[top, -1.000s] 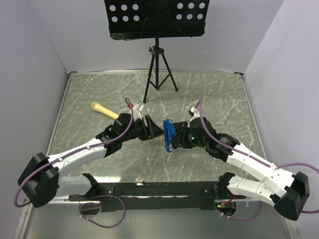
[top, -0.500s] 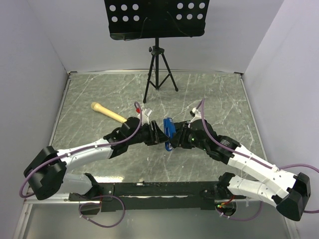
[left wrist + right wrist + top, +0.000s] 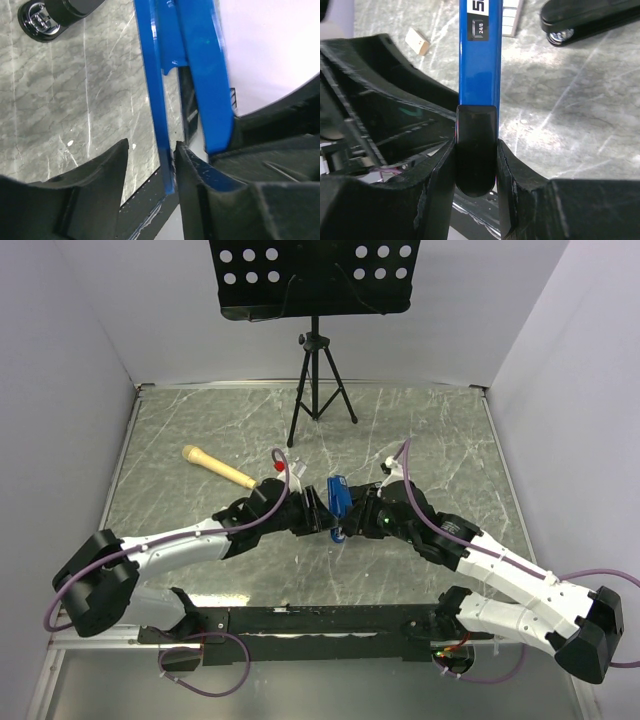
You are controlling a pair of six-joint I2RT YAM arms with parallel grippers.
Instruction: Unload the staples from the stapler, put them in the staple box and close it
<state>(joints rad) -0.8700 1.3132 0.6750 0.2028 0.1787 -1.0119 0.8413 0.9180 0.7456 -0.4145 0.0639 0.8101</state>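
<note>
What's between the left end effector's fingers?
A thin blue arm of the stapler, close beside one finger; between it and the other finger, only bare table. Seen in the left wrist view.

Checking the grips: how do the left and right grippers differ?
The right gripper is shut on the black end of the stapler; the left gripper is open, with a thin blue stapler part inside its jaws. The right gripper presses both sides; the left gripper leaves a gap on one side. Both are at the same stapler.
</note>
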